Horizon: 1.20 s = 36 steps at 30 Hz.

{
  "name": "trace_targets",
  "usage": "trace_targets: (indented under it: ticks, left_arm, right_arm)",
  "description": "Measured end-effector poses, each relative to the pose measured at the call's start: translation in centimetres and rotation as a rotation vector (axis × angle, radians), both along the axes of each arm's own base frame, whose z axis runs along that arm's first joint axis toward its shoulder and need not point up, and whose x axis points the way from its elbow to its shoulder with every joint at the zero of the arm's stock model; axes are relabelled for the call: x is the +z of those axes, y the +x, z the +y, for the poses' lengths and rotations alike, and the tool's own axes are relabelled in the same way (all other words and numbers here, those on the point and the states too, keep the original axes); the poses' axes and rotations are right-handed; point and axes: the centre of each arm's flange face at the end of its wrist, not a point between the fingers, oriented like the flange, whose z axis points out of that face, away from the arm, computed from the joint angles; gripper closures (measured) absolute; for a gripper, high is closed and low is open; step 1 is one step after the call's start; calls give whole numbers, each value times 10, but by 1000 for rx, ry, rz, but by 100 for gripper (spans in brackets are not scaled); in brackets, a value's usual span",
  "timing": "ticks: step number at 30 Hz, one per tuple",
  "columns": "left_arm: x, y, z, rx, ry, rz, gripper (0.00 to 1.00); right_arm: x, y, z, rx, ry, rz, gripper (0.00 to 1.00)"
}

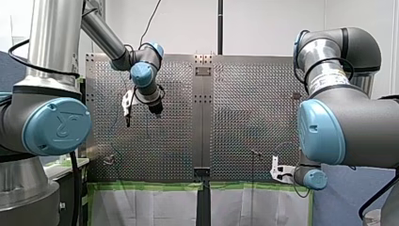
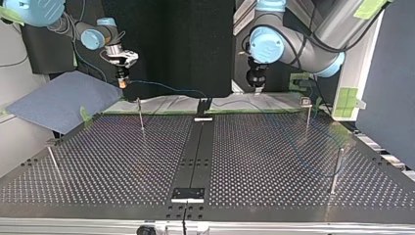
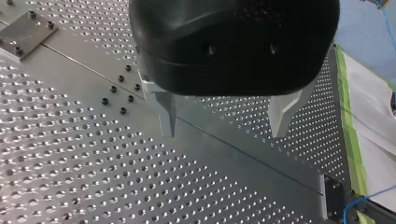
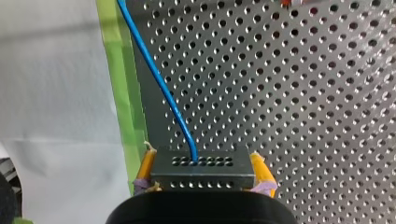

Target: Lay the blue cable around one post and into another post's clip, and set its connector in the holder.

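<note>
Blue cable (image 4: 159, 79): one end enters the connector (image 4: 219, 173). My right end effector (image 4: 201, 158) clamps the connector between yellow pads (image 4: 259, 170). The cable leads off ahead of it, beside the green tape (image 4: 122, 93).

Bench (image 2: 122, 161): the perforated plate fills the top view.
- My right end effector hangs above the far edge at 10 o'clock, with the cable sagging from it toward 12 o'clock.
- My left end effector (image 2: 257, 87) is at 1 o'clock. Its opening is unreadable here.

Left wrist view only: metal fingers (image 3: 166, 114) are spread wide above the plate, with nothing between them.

Posts, in the top view, are thin:
- 11 o'clock (image 2: 140, 115)
- 1 o'clock (image 2: 308, 117)
- 3 o'clock (image 2: 336, 169)
- 8 o'clock (image 2: 53, 161)

Front view: the connector is hidden and the cable is barely traceable. The post clips are too small to make out.
</note>
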Motion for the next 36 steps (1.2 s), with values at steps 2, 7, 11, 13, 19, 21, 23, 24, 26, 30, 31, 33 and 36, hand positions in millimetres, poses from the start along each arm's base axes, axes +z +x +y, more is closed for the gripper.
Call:
trace_targets:
  ticks: [2, 7, 11, 13, 19, 21, 23, 24, 26, 30, 31, 33, 36]
  left_arm:
    - [-7, -1, -6, 4, -4, -1, 2]
    - [-22, -3, -21, -9, -2, -6, 2]
    - [-37, -7, -37, -44, -4, -5, 2]
    - [-43, -9, -44, -58, -7, -5, 2]
    - [-63, -15, -65, -92, -33, -5, 2]
    - [-70, -18, -73, -106, -40, -5, 2]
    - [-75, -20, -81, -119, -49, -9, 2]
    - [-77, -20, -85, -125, -53, -11, 2]
    - [-80, -20, -94, -140, -63, -19, 2]
    - [-84, -19, -112, -169, -81, -40, 2]
    - [-84, -18, -117, -177, -86, -46, 2]
    - [-86, -17, -129, -194, -98, -60, 2]
    - [-89, -17, -145, -220, -112, -79, 2]
  right_arm:
    - [1, 1, 0, 14, -1, -3, 100]
    - [12, 2, -3, 34, -16, -9, 100]
    - [18, 0, -6, 25, -25, -11, 100]
    - [18, -2, -7, 16, -25, -12, 100]
    - [19, -4, -8, -1, -25, -12, 100]
    - [19, -4, -8, -4, -25, -12, 100]
    - [19, -5, -8, -6, -25, -12, 100]
    - [19, -5, -8, -6, -25, -12, 100]
    - [19, -5, -8, -7, -24, -11, 100]
    - [18, -5, -8, -7, -24, -11, 100]
    - [18, -5, -8, -7, -24, -11, 100]
    - [18, -5, -8, -7, -24, -11, 100]
    - [18, -5, -8, -7, -22, -11, 100]
